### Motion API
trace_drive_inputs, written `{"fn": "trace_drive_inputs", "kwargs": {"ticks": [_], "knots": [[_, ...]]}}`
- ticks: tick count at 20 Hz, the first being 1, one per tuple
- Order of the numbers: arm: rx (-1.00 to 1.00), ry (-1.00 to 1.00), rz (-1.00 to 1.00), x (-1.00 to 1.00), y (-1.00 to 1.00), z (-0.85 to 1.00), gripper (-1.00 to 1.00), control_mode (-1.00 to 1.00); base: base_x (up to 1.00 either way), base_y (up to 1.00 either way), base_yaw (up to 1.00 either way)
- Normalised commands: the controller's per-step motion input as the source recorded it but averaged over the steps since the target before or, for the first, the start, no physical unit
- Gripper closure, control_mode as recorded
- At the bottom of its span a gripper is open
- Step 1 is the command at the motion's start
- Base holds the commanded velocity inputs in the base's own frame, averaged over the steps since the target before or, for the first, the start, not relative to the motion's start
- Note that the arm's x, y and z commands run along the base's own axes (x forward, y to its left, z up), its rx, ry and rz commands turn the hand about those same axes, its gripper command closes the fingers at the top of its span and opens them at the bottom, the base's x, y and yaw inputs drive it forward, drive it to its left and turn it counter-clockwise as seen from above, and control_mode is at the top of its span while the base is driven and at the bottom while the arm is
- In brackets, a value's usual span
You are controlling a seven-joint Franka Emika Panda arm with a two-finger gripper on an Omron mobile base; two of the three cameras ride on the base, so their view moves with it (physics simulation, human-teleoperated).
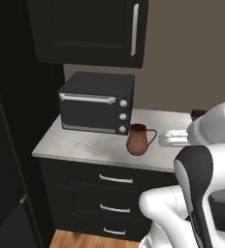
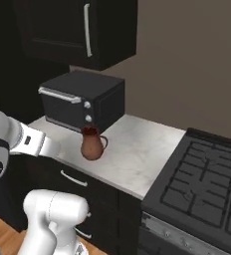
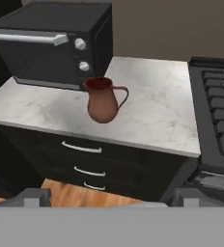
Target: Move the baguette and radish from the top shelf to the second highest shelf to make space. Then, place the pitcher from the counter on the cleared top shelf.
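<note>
On the counter [image 3: 147, 116] stands a round-bellied, reddish-brown pitcher [image 3: 103, 100], upright, well beyond the released pincer [image 3: 111, 195].

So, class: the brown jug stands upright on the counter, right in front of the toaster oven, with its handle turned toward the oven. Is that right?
Not quite. The jug stands upright on the counter before the toaster oven, but its handle points away from the oven, toward the stove, as the hand view shows.

The pitcher [image 3: 103, 100] stands on the counter [image 3: 152, 116], before the toaster oven [image 3: 51, 43].
</note>
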Motion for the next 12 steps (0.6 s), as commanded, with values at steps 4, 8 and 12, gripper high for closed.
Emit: {"fn": "trace_drive_inputs", "kwargs": {"ticks": [4,8,12], "knots": [[0.00,0.00,0.00,0.00,0.00,0.00,-1.00,1.00,0.53,-0.16,0.29],[0.00,0.00,0.00,0.00,0.00,0.00,-1.00,1.00,0.37,-0.08,0.29],[0.00,0.00,0.00,0.00,0.00,0.00,-1.00,1.00,0.36,-0.03,0.30]]}}
